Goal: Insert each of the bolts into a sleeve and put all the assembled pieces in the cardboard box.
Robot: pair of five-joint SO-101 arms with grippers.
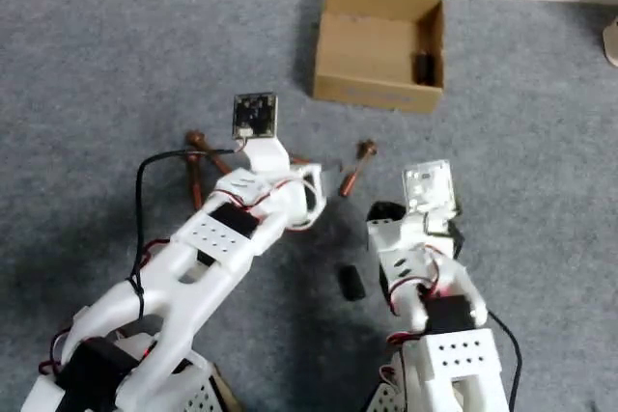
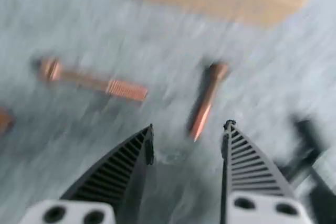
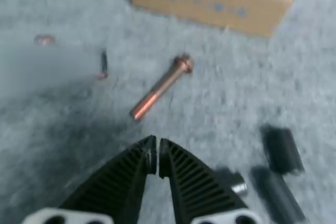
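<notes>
Bolts (image 1: 196, 166) lie clustered left of centre in the high view on the grey carpet (image 1: 97, 65), partly under the left arm. One copper bolt (image 1: 355, 169) lies apart at centre, below the cardboard box (image 1: 381, 45) at upper centre. Left pincer (image 2: 189, 129) open, tips just short of that bolt's point. Right pincer (image 3: 157, 148) closed, tips together. Black sleeve (image 1: 351, 283) lower centre, between arms. Dark piece (image 1: 423, 67) inside box, right corner.

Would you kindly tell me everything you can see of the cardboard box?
The cardboard box is brown, rectangular and open at the top, of plain card with faint print on its front wall. It stands upright on the grey carpet. One small dark piece lies inside by its right-hand wall in the high view. Nothing outside touches it.
</notes>
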